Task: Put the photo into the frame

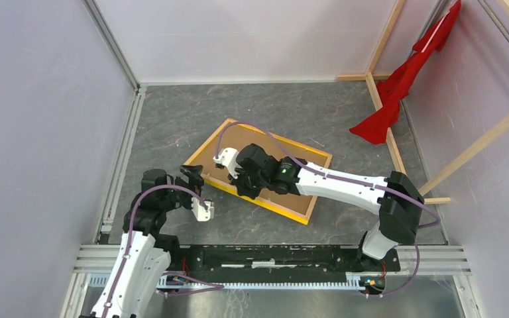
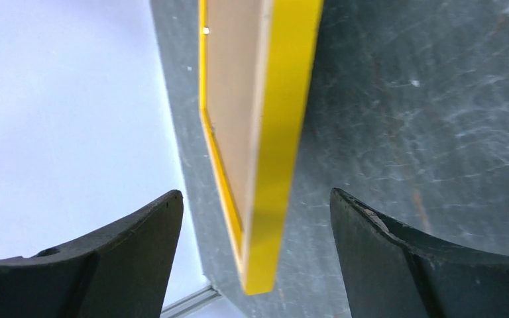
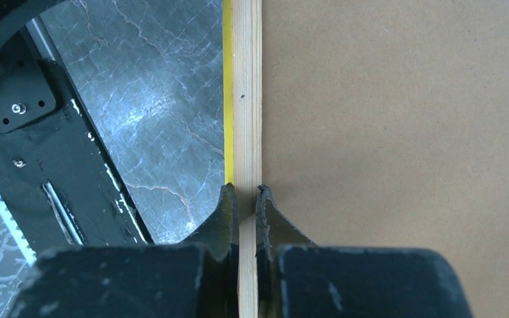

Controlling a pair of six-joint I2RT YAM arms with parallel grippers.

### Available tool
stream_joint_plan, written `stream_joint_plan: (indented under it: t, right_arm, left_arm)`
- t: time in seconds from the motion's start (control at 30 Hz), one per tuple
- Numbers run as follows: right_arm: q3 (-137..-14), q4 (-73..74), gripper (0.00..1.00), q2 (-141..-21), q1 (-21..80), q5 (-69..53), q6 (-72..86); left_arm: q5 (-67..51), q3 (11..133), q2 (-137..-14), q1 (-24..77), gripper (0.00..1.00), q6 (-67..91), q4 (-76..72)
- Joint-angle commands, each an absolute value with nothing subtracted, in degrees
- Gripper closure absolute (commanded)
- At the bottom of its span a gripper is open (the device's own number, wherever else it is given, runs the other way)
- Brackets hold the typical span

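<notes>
The frame (image 1: 207,147) lies back-up and askew on the grey table, with a brown backing sheet (image 1: 308,162) filling it. The photo is hidden. My right gripper (image 1: 242,187) reaches over the frame from the right and is shut on its near rail. In the right wrist view the fingers (image 3: 225,212) pinch the light wood rail (image 3: 246,99), backing sheet (image 3: 404,132) to the right. My left gripper (image 1: 195,175) sits by the frame's left corner. In the left wrist view the yellow corner (image 2: 272,199) stands between the wide-apart fingers (image 2: 139,245), touching neither.
A red cloth (image 1: 404,79) hangs on bare wooden beams (image 1: 384,40) at the back right. White walls close in the left and back. A metal rail (image 1: 272,255) holding the arm bases runs along the near edge.
</notes>
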State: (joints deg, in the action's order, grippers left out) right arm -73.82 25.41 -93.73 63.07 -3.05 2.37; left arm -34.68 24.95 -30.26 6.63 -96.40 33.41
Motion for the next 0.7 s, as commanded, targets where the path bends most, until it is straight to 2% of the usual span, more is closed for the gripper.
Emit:
stream_joint_plan:
  t: [0.0,0.13,0.33,0.5,0.6,0.63,0.67]
  right_arm:
    - [-78.3,22.9,1.00,-92.5,62.7,-6.5,2.4]
    - [-79.7,23.4,1.00,-92.4,62.1,-8.1,3.6]
    - [-82.7,26.0,1.00,-92.3,61.5,-9.8,4.3]
    - [-84.6,28.5,1.00,-92.6,61.1,-11.1,4.4]
    - [-85.5,30.1,1.00,-92.5,60.9,-10.0,3.8]
    - [-85.8,30.6,0.96,-92.3,60.7,-9.3,3.4]
    - [-85.9,30.9,0.87,-91.9,60.5,-8.3,3.0]
  left_arm:
    - [-37.3,26.0,-29.4,6.8,0.12,-98.1,25.9]
    - [-37.6,25.8,-31.5,6.8,0.08,-104.5,30.8]
    - [-37.6,28.0,-36.2,6.8,0.15,-104.8,27.5]
    - [-37.2,28.5,-36.9,6.8,0.32,-100.8,18.5]
    - [-37.2,29.7,-36.7,6.8,0.40,-101.7,19.9]
    - [-37.3,30.5,-37.0,6.8,0.43,-102.1,21.5]
    - [-37.4,31.3,-37.3,6.8,0.48,-102.1,22.9]
